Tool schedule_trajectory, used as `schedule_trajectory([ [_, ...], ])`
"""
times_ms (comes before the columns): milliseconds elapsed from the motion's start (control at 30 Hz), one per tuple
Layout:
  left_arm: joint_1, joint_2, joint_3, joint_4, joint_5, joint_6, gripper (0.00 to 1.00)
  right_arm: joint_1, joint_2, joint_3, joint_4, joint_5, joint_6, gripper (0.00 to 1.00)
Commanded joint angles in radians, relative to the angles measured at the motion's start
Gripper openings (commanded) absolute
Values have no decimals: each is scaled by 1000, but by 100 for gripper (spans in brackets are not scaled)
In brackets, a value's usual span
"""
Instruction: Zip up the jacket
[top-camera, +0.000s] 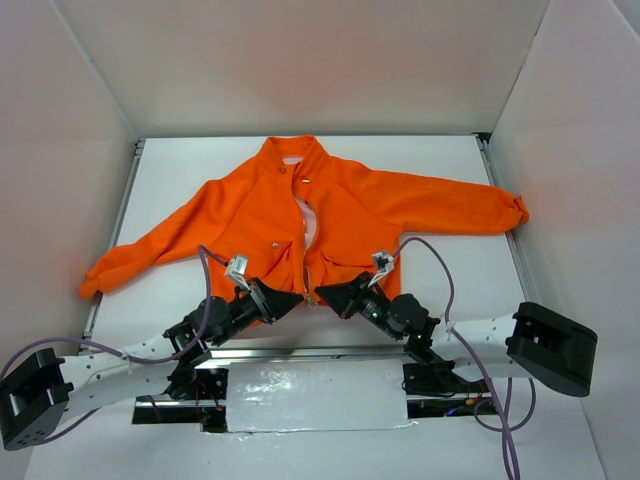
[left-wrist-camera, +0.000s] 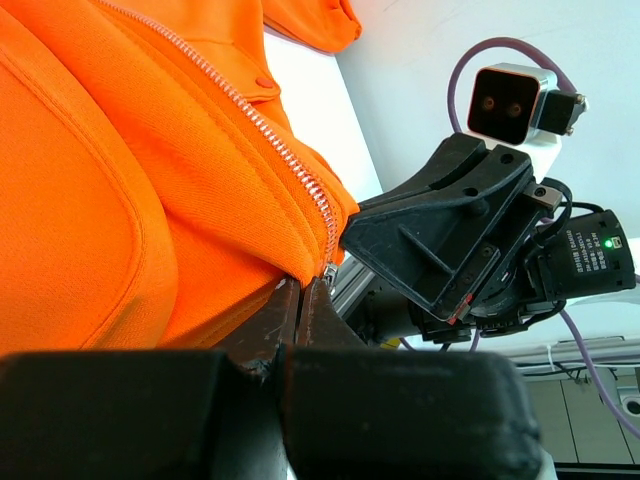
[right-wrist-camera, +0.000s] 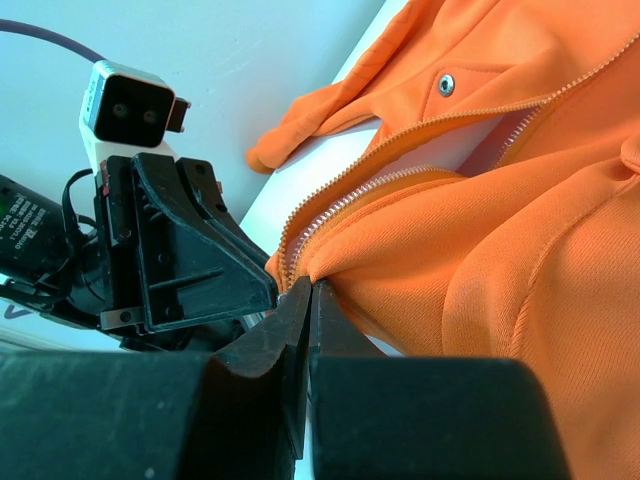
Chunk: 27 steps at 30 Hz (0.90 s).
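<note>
You are looking at the jacket (top-camera: 350, 200) lying flat and face up in the middle of the desk (top-camera: 170, 180). Its collar is pointing to the far edge and its hem is lying toward the near edge. One sleeve is stretching out toward the right edge, with its cuff ending close to it. The other sleeve is slanting down toward the left edge, its cuff resting nearly at that edge.

The zipper (top-camera: 304, 245) is running down the centre of the front, and it is standing open. In the right wrist view the two rows of teeth are lying apart with pale lining showing between them. From above, pale lining is showing below the collar.

Your two arms are reaching in from the near edge and meeting at the bottom of the zipper, their tips almost touching. Your left gripper (top-camera: 297, 299) is sitting on the left side of the zipper with its fingers (left-wrist-camera: 272, 325) pressed together. In its own camera they are pinching the hem fabric right at the lowest teeth. Your right gripper (top-camera: 322, 294) is sitting just on the other side. Its fingers (right-wrist-camera: 270, 340) are likewise squeezed together, nipping a fold of the orange hem between their tips. A metal snap (right-wrist-camera: 447, 84) is showing on the front panel farther up.
</note>
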<state>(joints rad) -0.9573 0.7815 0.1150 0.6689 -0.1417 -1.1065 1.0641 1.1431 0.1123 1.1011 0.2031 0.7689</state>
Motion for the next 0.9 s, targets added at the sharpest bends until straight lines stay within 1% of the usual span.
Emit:
schedule_trajectory([
  [0,-6,-14,0,51,22,-6,0,8,-39,52,19,35,7,0],
  [167,-5,-13,15,43,24,10,0,10,-17,66,0,53,23,0],
  [333,-4,5,26,64,51,48,0,10,23,125,-50,-31,-17,0],
  [400,-5,19,35,57,70,66,0,10,29,115,-38,-15,-13,0],
  [433,-6,24,44,35,70,71,0,10,20,115,-50,-5,-10,0],
  [533,-4,27,31,38,64,74,0,8,-2,128,-89,2,-8,0],
  [600,-6,22,28,22,51,74,0,8,-16,125,-93,10,-2,0],
  [733,-6,-1,23,-43,-18,54,0,10,-60,116,-110,24,20,0],
  [867,-6,-13,23,-54,-48,40,0,10,-48,121,-101,-4,62,0],
])
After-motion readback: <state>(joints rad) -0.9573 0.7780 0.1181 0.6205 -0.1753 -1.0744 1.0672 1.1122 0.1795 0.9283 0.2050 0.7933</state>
